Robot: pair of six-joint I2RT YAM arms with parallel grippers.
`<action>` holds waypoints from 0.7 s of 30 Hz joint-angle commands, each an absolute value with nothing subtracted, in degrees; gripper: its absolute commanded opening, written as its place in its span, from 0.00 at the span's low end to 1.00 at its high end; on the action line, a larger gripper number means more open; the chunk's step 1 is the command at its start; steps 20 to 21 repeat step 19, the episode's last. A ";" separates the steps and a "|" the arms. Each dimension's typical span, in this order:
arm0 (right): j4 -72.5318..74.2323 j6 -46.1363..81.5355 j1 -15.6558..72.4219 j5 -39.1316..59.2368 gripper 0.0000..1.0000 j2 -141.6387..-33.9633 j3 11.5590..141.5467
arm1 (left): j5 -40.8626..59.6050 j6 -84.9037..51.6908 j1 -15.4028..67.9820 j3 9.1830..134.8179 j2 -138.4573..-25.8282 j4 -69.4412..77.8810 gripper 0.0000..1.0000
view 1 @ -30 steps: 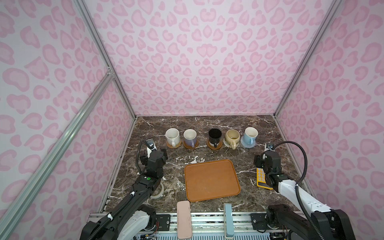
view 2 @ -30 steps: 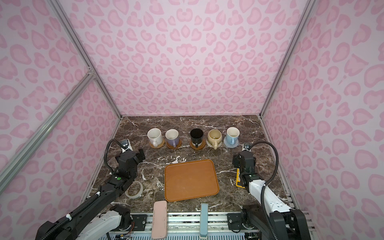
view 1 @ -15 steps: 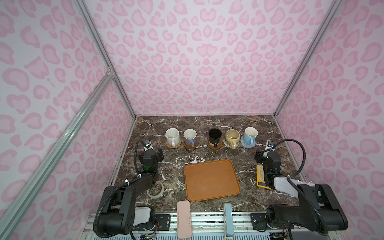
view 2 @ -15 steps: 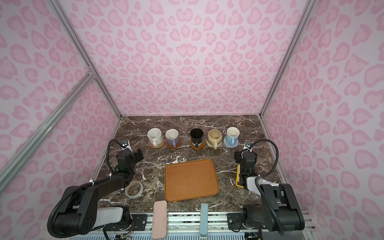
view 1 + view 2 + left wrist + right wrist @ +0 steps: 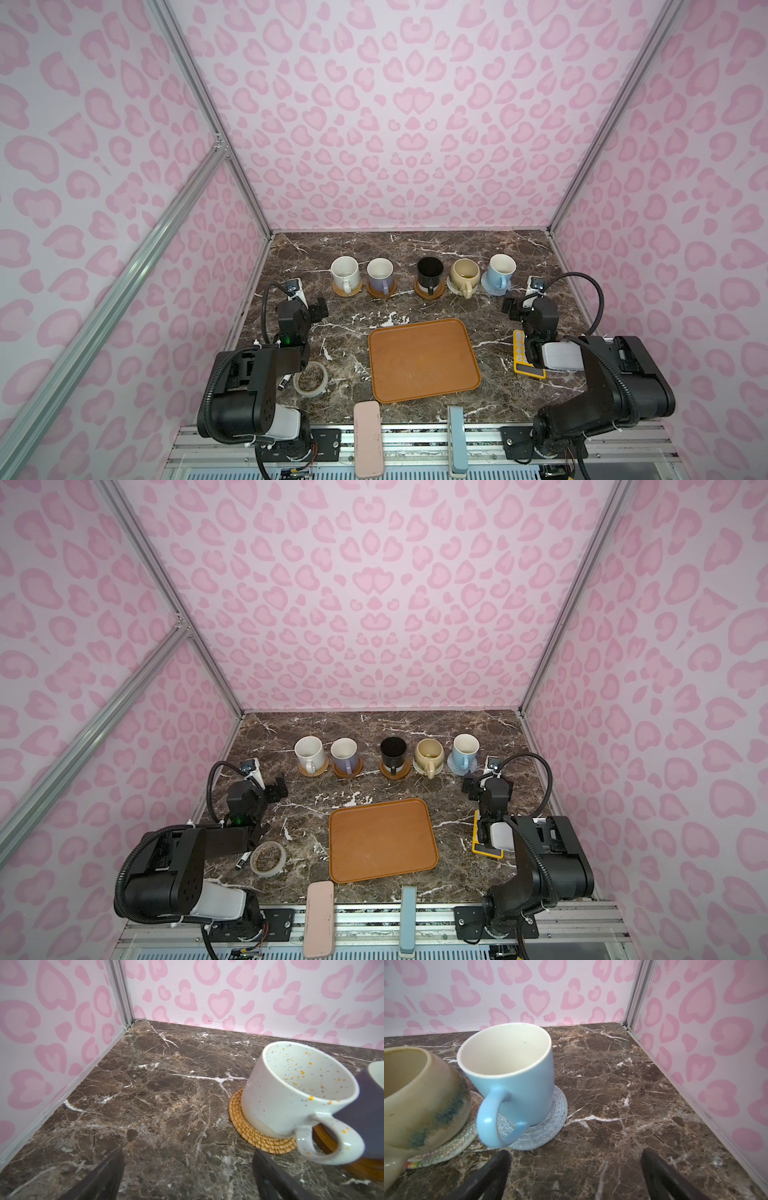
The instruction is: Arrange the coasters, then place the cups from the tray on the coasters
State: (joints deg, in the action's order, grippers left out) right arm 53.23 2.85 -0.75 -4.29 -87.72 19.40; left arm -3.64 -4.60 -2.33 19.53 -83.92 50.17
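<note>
Seeing five cups [image 5: 431,269] sat on coasters [image 5: 429,294] behind the tray [image 5: 424,359], left gripper [image 5: 188,1176] and right gripper [image 5: 575,1174] both spread wide, clutching nothing.

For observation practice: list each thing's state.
White cup: upright on rattan coaster
Lavender cup: upright on wooden coaster
Black cup: upright on second wooden coaster
Cream cup: upright on beige coaster
Blue cup: upright on grey-blue coaster
Tray: empty
Left pincer: open
Right pincer: open

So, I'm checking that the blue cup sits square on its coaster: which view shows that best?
The right wrist view: the blue cup is close up, its coaster showing under the base. Both top views show it small, at the row's right end. The left wrist view misses it.
</note>
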 commanded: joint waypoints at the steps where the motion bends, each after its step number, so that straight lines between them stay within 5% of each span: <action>1: 54.95 2.37 -0.62 -4.02 0.99 -87.90 19.53 | -1.53 -3.26 -2.29 19.84 -84.29 53.68 0.97; 21: 53.97 1.41 0.26 -5.02 0.99 -88.04 20.13 | -3.52 -2.55 -0.97 19.78 -84.07 53.62 0.97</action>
